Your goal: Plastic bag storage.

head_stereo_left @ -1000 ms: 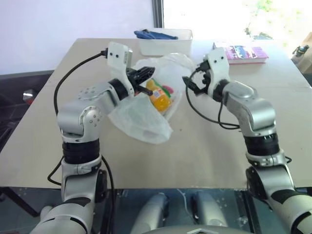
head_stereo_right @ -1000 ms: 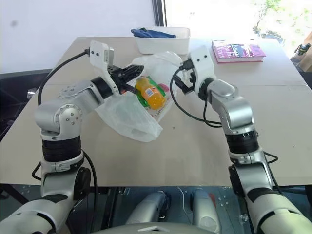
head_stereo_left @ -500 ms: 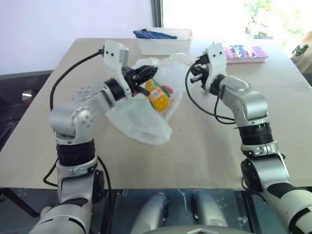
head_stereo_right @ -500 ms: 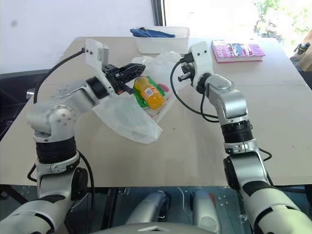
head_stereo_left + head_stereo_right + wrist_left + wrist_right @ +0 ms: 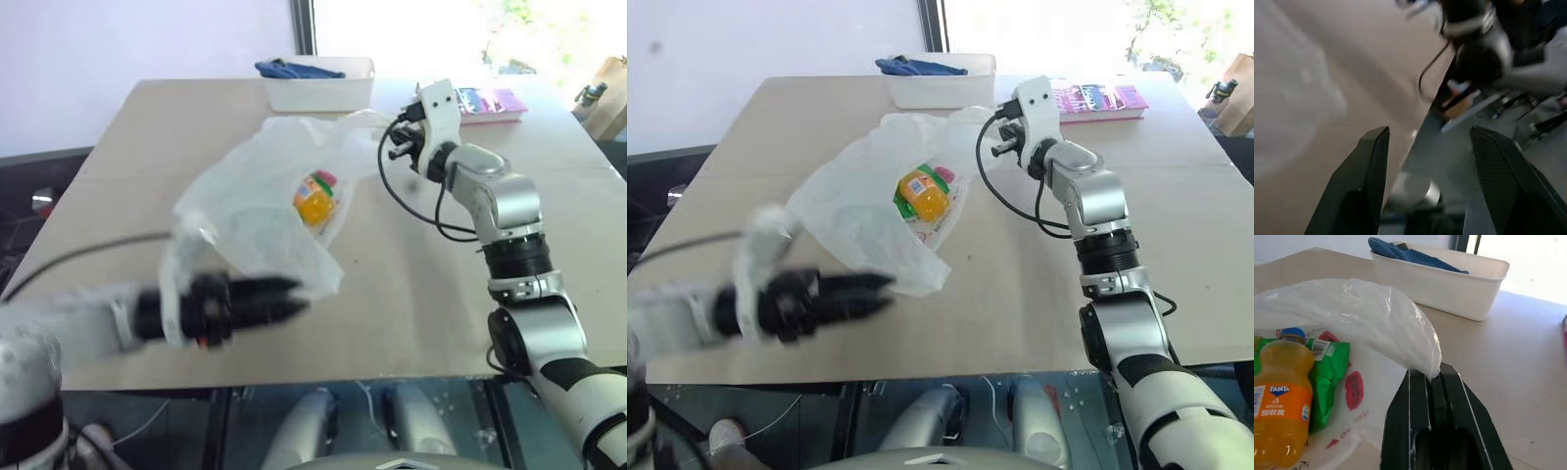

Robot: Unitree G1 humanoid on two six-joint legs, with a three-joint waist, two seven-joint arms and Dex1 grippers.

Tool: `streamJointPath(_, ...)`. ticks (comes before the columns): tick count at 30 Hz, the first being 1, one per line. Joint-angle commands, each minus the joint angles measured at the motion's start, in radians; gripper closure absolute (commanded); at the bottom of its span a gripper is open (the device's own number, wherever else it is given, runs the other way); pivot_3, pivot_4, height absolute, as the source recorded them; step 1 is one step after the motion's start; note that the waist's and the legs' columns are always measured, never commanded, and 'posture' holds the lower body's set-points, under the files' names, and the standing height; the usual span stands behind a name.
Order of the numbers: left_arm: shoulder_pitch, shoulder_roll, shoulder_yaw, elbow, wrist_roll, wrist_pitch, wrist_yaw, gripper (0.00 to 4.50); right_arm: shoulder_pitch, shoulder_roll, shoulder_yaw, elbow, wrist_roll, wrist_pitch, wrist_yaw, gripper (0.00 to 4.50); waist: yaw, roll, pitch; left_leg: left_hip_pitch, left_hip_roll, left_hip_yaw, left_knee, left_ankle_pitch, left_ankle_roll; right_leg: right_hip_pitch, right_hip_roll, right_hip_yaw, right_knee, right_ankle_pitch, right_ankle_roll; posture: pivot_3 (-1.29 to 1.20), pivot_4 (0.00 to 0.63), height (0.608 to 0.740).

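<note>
Since the earlier frame, left claw (image 5: 284,292) has withdrawn from the plastic bag (image 5: 260,201), jaws parted and empty. Right claw (image 5: 1432,382) is clamped on the bag's handle. On the bench (image 5: 411,294), the bag holds an orange bottle (image 5: 313,201) and a green packet (image 5: 1327,377); storage remains unfinished.

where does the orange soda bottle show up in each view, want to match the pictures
Left eye view: the orange soda bottle lies mid-table, seen through the plastic bag.
Right eye view: the same bottle, just left of centre, inside the bag.
Left wrist view: I can't make the bottle out here.
Right wrist view: bottle at lower left, beside the green snack packet.
Shared landmark: the white tray holding blue cloth.
</note>
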Motion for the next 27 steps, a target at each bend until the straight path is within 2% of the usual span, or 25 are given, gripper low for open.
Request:
streamJointPath(1,0.035,-0.027,-0.077,-0.064,0.211,-0.178,-0.001,1.82,-0.011,0.005,-0.004,-0.05,0.008,-0.009,0.01,4.5,0.016,0.001,0.0,0.002,0.001,0.0,-0.001,0.0,-0.001,0.001,0.001,0.0,0.0,0.001,-0.001,0.0,0.15,0.74)
streamJointPath(5,0.025,-0.051,-0.172,-0.05,0.381,-0.297,0.03,1.82,-0.008,0.003,-0.001,-0.059,0.005,0.0,0.018,4.5,0.036,0.002,0.001,0.017,0.001,0.001,-0.009,-0.004,-0.001,0.014,0.0,-0.001,-0.005,0.001,-0.002,0.0,0.15,0.74)
streamJointPath(12,-0.064,-0.115,-0.361,0.058,0.604,-0.403,0.093,1.82,-0.006,-0.006,-0.003,-0.075,0.002,0.019,0.021,4.5,0.036,0.002,0.001,0.015,0.002,0.001,-0.013,0.001,-0.002,0.012,0.001,-0.002,-0.011,0.001,-0.001,0.0,0.15,0.74)
streamJointPath(16,-0.216,-0.285,-0.493,0.233,0.691,-0.46,0.129,1.82,-0.009,-0.008,-0.003,-0.075,0.001,0.024,0.02,4.5,0.038,0.002,0.0,0.013,0.003,0.001,-0.014,0.001,-0.001,0.012,0.001,-0.002,-0.013,0.001,-0.001,0.0,0.15,0.74)
streamJointPath(20,-0.291,-0.368,-0.546,0.314,0.678,-0.453,0.067,1.82,-0.011,-0.009,-0.002,-0.086,0.002,0.038,0.021,4.5,0.033,0.002,0.0,0.012,0.003,0.001,-0.013,0.001,-0.001,0.012,0.001,-0.003,-0.013,0.001,-0.001,0.0,0.15,0.74)
streamJointPath(27,-0.348,-0.458,-0.444,0.385,0.508,-0.36,0.054,1.82,-0.013,-0.024,-0.006,-0.088,-0.003,0.046,0.02,4.5,0.022,0.002,0.0,0.012,0.006,0.001,-0.014,0.001,-0.001,0.011,0.004,-0.002,-0.014,0.001,-0.001,0.0,0.15,0.74)
